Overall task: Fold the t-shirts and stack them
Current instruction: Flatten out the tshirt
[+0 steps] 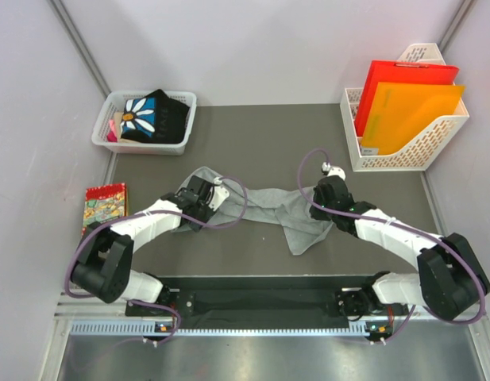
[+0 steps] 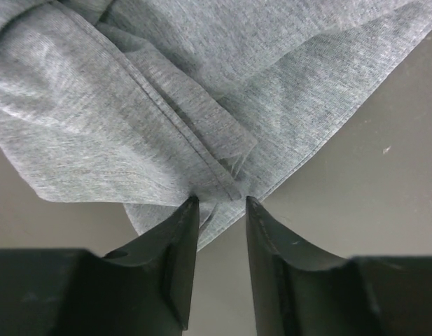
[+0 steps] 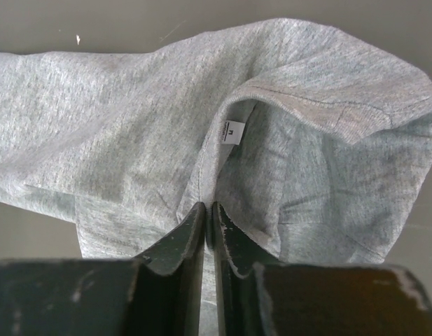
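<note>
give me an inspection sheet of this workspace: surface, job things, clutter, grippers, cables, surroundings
surface: dark grey table mat, no spills seen
job's things: light heather-grey t-shirt crumpled, unfolded, mid-mat; black t-shirt with white daisy print in white plastic basket, far left
clutter: small red patterned flat packet by the mat's left edge; white lattice file holder with red folder and orange folder, far right
grippers: left gripper jaws slightly apart at the grey hem, grip unclear; right gripper shut on cloth near the collar
cables: purple cable loops over the grey shirt
surroundings: plain pale walls

The heather-grey t-shirt (image 1: 276, 208) is plain, the black t-shirt (image 1: 163, 119) daisy-printed white-on-blue.
</note>
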Available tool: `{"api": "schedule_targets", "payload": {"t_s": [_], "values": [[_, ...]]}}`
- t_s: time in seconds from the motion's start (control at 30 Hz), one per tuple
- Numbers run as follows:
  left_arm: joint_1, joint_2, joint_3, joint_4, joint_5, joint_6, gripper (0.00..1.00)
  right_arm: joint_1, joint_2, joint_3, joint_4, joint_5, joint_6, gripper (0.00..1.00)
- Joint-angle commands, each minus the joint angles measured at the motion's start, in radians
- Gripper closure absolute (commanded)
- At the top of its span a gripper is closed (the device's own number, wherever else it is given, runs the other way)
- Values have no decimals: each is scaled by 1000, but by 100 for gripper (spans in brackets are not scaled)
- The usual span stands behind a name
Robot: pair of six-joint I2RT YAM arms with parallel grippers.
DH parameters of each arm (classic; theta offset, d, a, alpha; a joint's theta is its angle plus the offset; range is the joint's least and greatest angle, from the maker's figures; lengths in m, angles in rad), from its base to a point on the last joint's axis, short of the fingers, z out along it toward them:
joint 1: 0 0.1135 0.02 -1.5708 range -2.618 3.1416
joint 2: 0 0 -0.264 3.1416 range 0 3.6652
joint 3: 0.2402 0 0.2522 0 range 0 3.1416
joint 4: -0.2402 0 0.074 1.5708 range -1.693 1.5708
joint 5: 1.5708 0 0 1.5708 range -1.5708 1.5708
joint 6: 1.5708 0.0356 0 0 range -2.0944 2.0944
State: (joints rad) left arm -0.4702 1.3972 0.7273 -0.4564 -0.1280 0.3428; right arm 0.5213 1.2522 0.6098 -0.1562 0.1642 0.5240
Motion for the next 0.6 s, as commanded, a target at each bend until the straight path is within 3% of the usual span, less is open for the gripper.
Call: {"api": "schedule_targets", "payload": {"t_s": [0.0,0.07,0.37,0.57], "values": [[-4,9,-6,55,2,1,67,14,13,38,21,12,-9,94],[-4,11,-6,59,1,1,71,13,15,36,21,14,-7,100],[-2,-6,0,84,-18,2,100,14,-8,62,-6,23,-21,100],[-2,-41,11,90,-38,7,100,14,-51,85,-39,34,-33,100]]}}
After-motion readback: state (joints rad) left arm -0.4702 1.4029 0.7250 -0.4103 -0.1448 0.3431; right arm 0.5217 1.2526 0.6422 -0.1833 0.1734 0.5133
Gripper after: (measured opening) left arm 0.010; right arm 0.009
